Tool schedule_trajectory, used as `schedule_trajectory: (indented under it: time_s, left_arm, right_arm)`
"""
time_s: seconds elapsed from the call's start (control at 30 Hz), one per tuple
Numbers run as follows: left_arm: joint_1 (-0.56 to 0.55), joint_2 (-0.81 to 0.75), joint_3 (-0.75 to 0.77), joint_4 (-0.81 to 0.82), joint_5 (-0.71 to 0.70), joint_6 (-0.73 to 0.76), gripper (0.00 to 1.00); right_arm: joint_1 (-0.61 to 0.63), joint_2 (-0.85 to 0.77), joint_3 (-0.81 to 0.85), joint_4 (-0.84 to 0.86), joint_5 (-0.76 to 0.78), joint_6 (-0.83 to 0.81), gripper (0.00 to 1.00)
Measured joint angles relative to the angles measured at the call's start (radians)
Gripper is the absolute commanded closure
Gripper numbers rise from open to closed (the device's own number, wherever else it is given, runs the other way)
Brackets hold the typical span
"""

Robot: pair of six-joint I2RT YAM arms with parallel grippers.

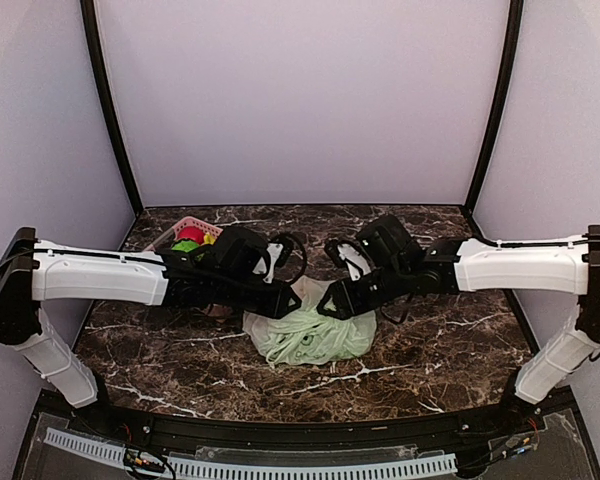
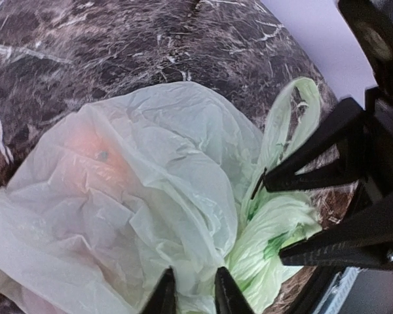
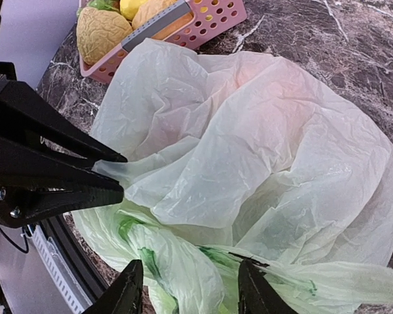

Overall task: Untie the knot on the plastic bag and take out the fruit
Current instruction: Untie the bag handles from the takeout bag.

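The pale green thin plastic bag (image 1: 310, 338) lies near centre on the dark marble table (image 1: 440, 350). The left gripper (image 2: 193, 296) pinches a fold of its film. The right gripper (image 3: 187, 291) has its 2 fingers spread around the twisted green neck (image 3: 177, 275) (not clamped). 1 round orange fruit (image 2: 95, 157) shows through the film, inside the bag. At the far left stands a pink slotted plastic basket (image 3: 213, 19).

Left arm (image 1: 100, 277) and right arm (image 1: 520, 265) converge; left jaws pinched narrow, right jaws apart.
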Motion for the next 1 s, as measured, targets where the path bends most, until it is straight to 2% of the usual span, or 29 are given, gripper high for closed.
schedule_trajectory:
  time_s: [0.07, 0.2, 0.43, 1.0]
  left_arm:
    - [0.0, 0.0, 0.0, 0.004, 0.0, -0.001, 0.98]
    - [0.0, -0.001, -0.007, 0.01, -0.004, -0.003, 0.99]
    - [0.0, -0.012, -0.04, 0.017, -0.034, -0.008, 0.99]
    - [0.0, -0.076, -0.045, 0.018, -0.093, -0.01, 0.99]
  right_arm:
    - [0.0, 0.003, 0.0, 0.006, -0.01, 0.01, 0.79]
    - [0.001, 0.003, 0.0, 0.024, -0.022, 0.016, 0.99]
    - [0.001, -0.002, -0.004, 0.048, 0.002, 0.026, 1.0]
    - [0.001, -0.128, -0.071, 0.09, 0.091, 0.04, 1.0]
